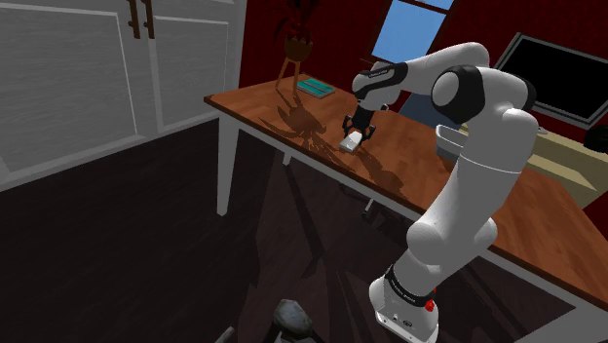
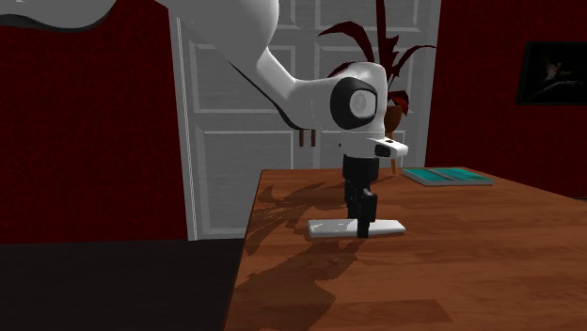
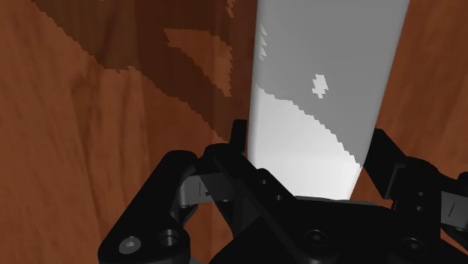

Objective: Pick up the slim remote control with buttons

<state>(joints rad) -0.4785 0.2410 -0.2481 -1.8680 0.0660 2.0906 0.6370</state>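
black end effector (image 2: 363, 229) clamped across flat pale-grey slim remote (image 2: 331, 228) — grasp step; next: lift straight off brown wooden surface (image 2: 470, 273).

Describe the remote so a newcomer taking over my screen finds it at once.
On the long brown table, look at the tip of the white arm's black end effector. The remote is a slim, plain pale slab lying flat, unlike the teal flat item and the potted plant farther along.

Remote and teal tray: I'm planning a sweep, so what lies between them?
Only bare table crossed by shadow lies between the remote and the teal tray, seen in the second exterior view.
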